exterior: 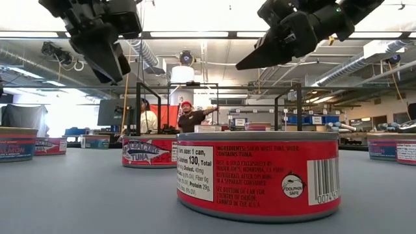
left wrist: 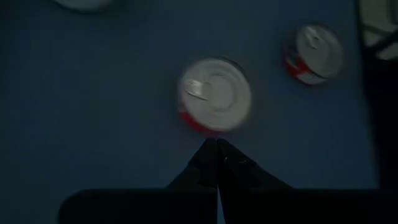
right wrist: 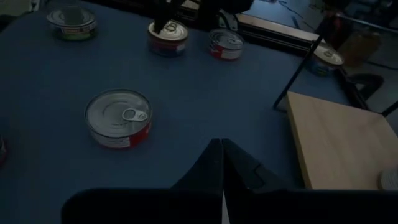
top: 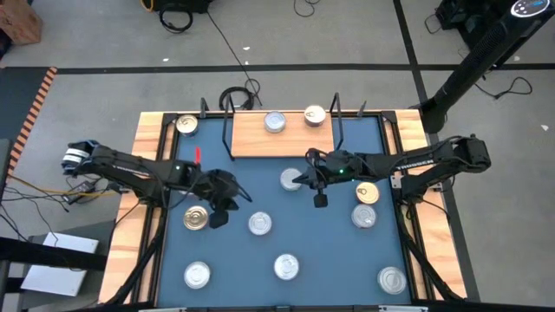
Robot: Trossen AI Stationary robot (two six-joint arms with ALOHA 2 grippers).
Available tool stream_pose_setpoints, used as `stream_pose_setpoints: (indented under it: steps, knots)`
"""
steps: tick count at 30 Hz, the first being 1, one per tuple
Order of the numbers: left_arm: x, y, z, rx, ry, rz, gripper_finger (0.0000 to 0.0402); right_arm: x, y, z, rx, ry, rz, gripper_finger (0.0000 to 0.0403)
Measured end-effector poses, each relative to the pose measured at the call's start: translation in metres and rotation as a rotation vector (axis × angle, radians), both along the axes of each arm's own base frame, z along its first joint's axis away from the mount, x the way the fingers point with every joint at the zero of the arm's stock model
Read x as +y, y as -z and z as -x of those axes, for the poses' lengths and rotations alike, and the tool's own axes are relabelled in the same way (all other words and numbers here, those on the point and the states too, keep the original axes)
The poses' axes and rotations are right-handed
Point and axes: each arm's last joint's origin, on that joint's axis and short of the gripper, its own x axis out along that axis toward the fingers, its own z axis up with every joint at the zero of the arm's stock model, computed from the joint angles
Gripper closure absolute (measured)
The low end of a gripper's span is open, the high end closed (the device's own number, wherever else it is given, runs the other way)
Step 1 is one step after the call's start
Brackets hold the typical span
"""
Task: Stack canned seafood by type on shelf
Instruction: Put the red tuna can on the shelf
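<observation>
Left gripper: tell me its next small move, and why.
Probably open, then drop onto a can. The left gripper is shut and empty above the table, beside a gold-lidded can. The shelf holds only two cans, so most remain to stack.

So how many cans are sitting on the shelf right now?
2: a silver-lidded can near the middle of the shelf, and a gold-lidded can beside it. None looks hidden there.

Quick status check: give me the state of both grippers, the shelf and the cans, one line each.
left gripper: fingers shut, empty, above the table beside a gold-lidded can.
right gripper: fingers shut, empty, over the table.
shelf: holds two cans, apart, unstacked.
loose cans: upright, scattered.
</observation>
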Motion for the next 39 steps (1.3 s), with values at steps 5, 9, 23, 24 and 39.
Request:
stream_pose_setpoints:
  steps: [5, 9, 23, 24, 39]
  knots:
    - [-0.008, 0.006, -0.001, 0.056, -0.028, 0.051, 0.0401, 0.0, 0.0, 0.0, 0.003, -0.001, 0.005, 0.0396]
    - [-0.009, 0.009, 0.005, 0.126, -0.127, 0.031, 0.0401, 0.0, 0.002, 0.001, 0.023, -0.003, 0.008, 0.0396]
    - [0.002, -0.012, 0.023, 0.352, -0.453, -0.092, 0.0361, 0.001, 0.004, 0.002, 0.045, -0.039, 0.001, 0.0396]
    - [0.003, -0.012, 0.024, 0.361, -0.459, -0.095, 0.0358, 0.001, 0.004, 0.002, 0.045, -0.039, 0.001, 0.0396]
    - [0.033, 0.002, 0.03, 0.519, -0.534, -0.148, 0.0322, 0.0, 0.002, 0.001, 0.02, -0.038, 0.005, 0.0396]
